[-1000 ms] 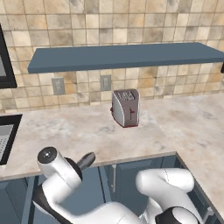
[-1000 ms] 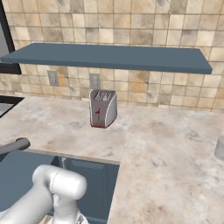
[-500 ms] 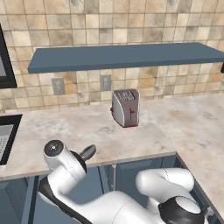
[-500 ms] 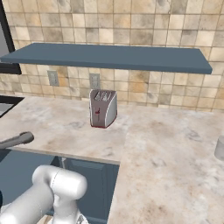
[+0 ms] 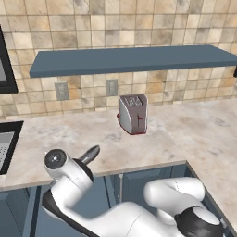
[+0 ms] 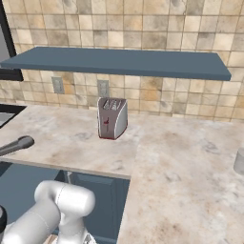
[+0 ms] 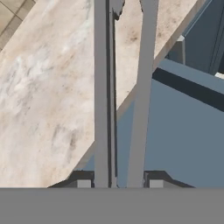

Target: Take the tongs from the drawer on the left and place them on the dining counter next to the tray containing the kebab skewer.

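The beige marbled counter (image 5: 194, 134) is the widest thing here, running along the tiled wall and turning a corner toward the camera on its right side; take the toaster (image 5: 133, 114) standing on it as the landmark. Above the toaster a long slate-blue shelf (image 5: 134, 58) is fixed to the wall, and behind the toaster, a little to its left, two grey wall outlets (image 5: 61, 90) sit in the tiles. In the right base view the toaster (image 6: 112, 117) stands near the back of the counter (image 6: 186, 167), and a small grey vessel (image 6: 239, 161) is cut by the frame edge well to its right. Below the counter's front edge, down and left of the toaster, the dark blue cabinet fronts (image 5: 139, 183) and the opened drawer (image 7: 192, 131) show. The white arm (image 5: 111, 208) folds low in front of the toaster, below the counter's edge. The tongs (image 7: 124, 87), slim and grey, run up from between the two fingertips, their arms crossing the counter's edge; their rounded end (image 5: 89, 155) rises over the counter's front edge, down and left of the toaster. The gripper (image 7: 118, 183) is closed on the tongs, one pad on each side.
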Motion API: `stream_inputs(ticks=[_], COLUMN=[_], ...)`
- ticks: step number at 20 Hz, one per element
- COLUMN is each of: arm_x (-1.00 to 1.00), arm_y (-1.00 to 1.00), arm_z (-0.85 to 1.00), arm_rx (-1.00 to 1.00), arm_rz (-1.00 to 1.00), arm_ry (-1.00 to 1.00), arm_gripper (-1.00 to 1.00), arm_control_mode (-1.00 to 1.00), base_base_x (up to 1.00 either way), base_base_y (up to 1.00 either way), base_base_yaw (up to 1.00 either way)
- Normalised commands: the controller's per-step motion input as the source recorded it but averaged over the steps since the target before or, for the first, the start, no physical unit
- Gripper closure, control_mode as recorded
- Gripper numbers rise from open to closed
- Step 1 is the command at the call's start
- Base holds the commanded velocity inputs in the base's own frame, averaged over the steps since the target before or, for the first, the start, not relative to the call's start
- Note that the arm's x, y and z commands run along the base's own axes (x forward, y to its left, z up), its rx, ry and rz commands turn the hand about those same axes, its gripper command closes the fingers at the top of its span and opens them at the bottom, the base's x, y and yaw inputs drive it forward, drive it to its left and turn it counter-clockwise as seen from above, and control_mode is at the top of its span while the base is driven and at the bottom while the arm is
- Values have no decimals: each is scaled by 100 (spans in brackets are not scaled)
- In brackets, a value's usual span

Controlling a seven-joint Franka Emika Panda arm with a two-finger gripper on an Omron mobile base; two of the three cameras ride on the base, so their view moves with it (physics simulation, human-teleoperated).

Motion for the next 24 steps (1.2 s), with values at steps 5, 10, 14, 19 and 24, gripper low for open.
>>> stream_inputs(ticks=[5, 10, 14, 19, 24], arm_x=[3, 5, 7, 3, 4], arm_y=[0, 0, 1, 6, 0], arm_z=[11, 8, 5, 5, 1], arm_rx=[0, 0, 0, 0, 0], arm_rz=[1, 0, 0, 0, 0], arm_ry=[0, 0, 0, 0, 0], arm_gripper=[100, 100, 100, 100, 100], arm_control_mode=[-100, -100, -100, -100, -100], base_base_x=[0, 0, 0, 0, 0], base_base_y=[0, 0, 0, 0, 0], base_base_yaw=[0, 0, 0, 0, 0])
